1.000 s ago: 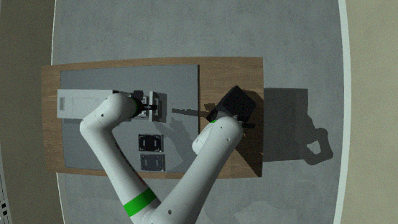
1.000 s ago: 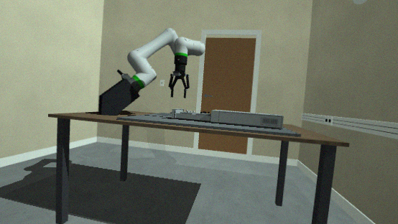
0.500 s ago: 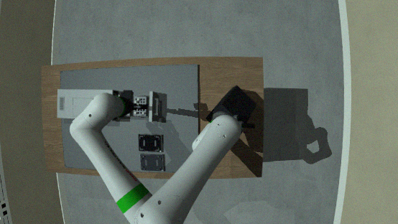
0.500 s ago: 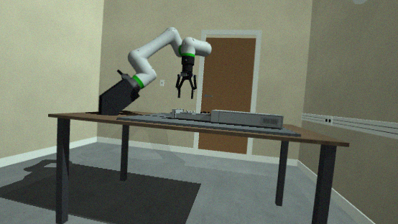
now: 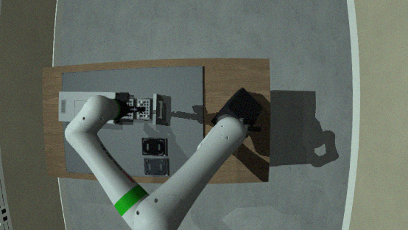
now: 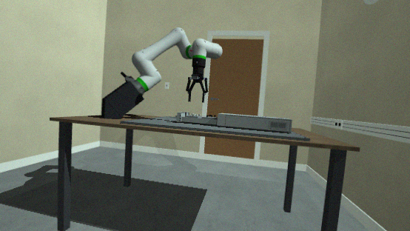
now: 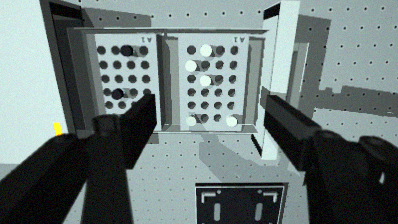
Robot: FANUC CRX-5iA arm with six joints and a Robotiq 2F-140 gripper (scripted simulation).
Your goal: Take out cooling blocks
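The drawer of the cooler COLD [image 5: 79, 106] stands pulled out. In the wrist view two grey cooling blocks lie side by side in it. The block with black-capped tubes [image 7: 122, 80] is on the left, nearer the cooler body. The block with white-capped tubes [image 7: 212, 82] is on the right, next to the drawer front [image 7: 277, 75]. My gripper [image 7: 210, 109] [image 6: 196, 98] is open and empty, well above the drawer, roughly over the white-cap block. A small yellow lamp [image 7: 58, 128] shows on the cooler.
Deck slot D1 [image 5: 155, 146] with white locator marks lies beside the drawer and also shows in the wrist view [image 7: 240, 202]. Slot D2 [image 5: 156, 166] lies beyond it near the table edge. The arm's dark base [image 5: 241, 105] stands on the wooden table.
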